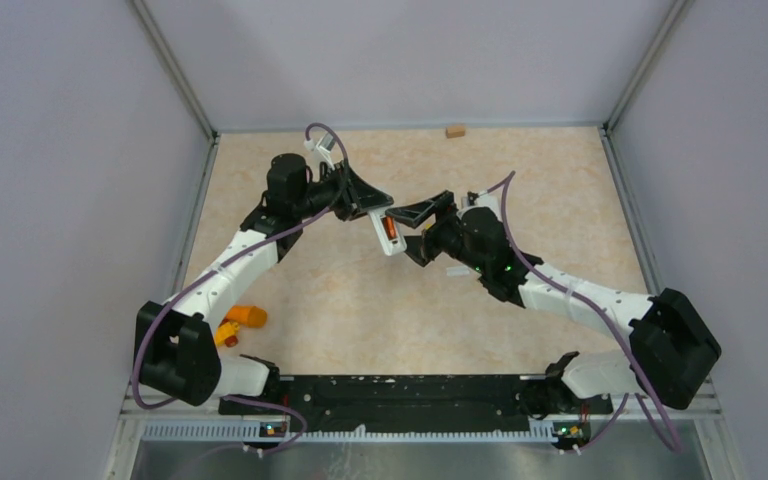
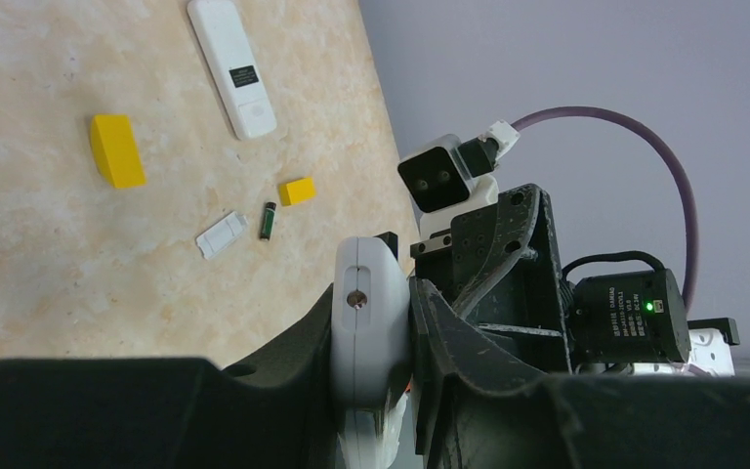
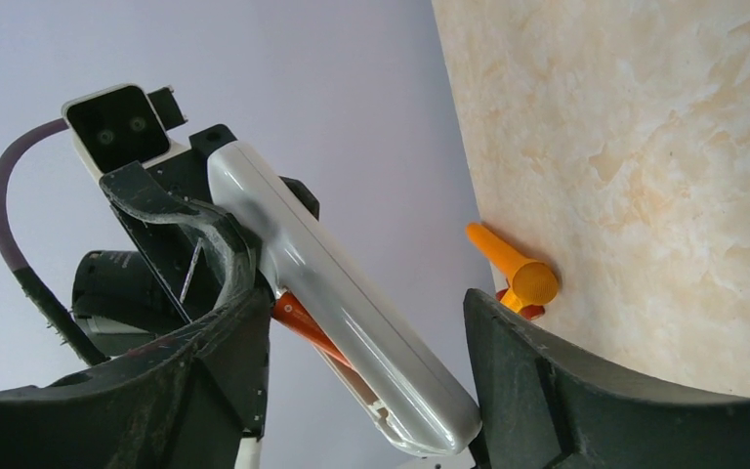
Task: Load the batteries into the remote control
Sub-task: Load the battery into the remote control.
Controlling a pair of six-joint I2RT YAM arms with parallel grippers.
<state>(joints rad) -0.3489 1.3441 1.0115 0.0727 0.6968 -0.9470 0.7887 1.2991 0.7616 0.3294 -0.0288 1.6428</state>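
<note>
**A:** What does the left tool have?

**B:** It is closed on the remote control, at the upper end. It holds the remote above the desk, near the middle in the top view and a little toward 12 o'clock.

**A:** Which way does the remote point?

**B:** In the top view its long axis goes from about 11 o'clock to 5 o'clock, and the free end points toward 5 o'clock. The recess side faces up to that camera. The orange-and-black battery lies in the recess along the same axis.

**A:** And the right tool?

**B:** Its jaws stand wide, one on each side of the remote. As far as I see, it grips nothing. One finger is very near the battery side.

**A:** How can this step be done well?

**B:** I think the step is to seat this battery. The right tool should press it flat into the recess, slowly, while the left tool holds firm. A push from the side could turn the remote in the grip. One dark battery lies on the desk, at 10 o'clock from the held remote in the left wrist view.
</note>
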